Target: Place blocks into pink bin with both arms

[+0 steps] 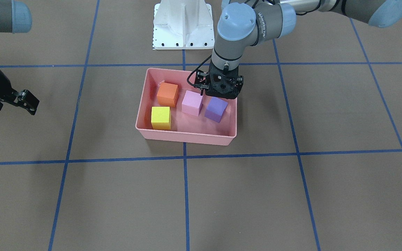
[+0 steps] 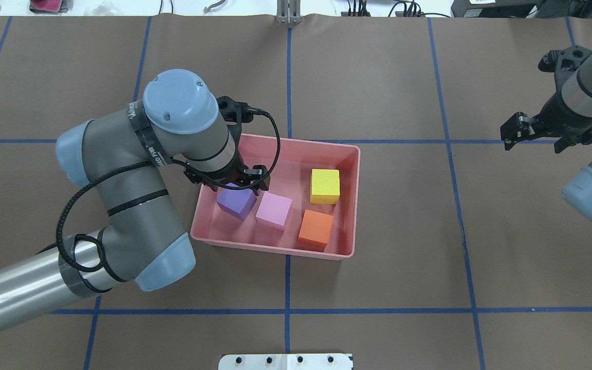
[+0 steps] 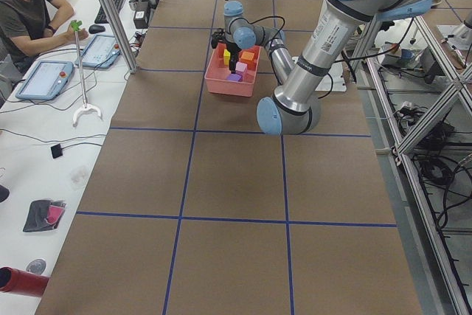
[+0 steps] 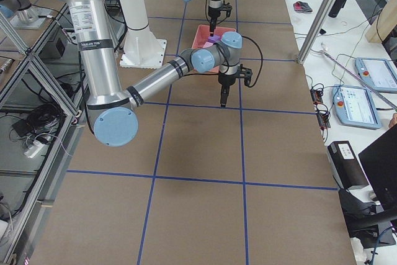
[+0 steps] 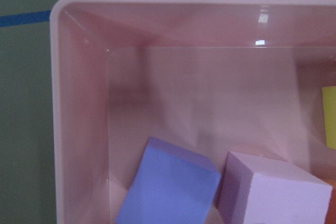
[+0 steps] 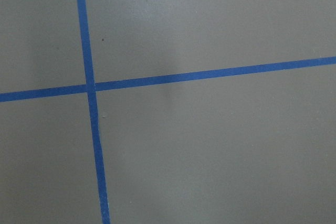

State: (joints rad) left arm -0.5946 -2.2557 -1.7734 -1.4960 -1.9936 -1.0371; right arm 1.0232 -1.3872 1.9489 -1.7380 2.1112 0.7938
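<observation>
The pink bin (image 2: 352, 200) holds all four blocks: purple (image 2: 235, 202), light pink (image 2: 274, 210), orange (image 2: 316, 229) and yellow (image 2: 325, 186). My left gripper (image 2: 234, 184) hangs over the bin's left end, just above the purple block, and looks open with nothing in it. The purple block (image 1: 216, 109) lies slightly tilted beside the light pink one (image 1: 192, 103). The left wrist view shows the purple block (image 5: 168, 187) and the bin corner (image 5: 68, 11). My right gripper (image 2: 555, 139) is open and empty, far to the right of the bin, above bare table.
The white pedestal base (image 1: 183, 24) stands behind the bin. Blue tape lines (image 1: 184, 157) grid the brown table. An operator (image 3: 26, 5) sits at a side desk with tablets, beyond the table's edge.
</observation>
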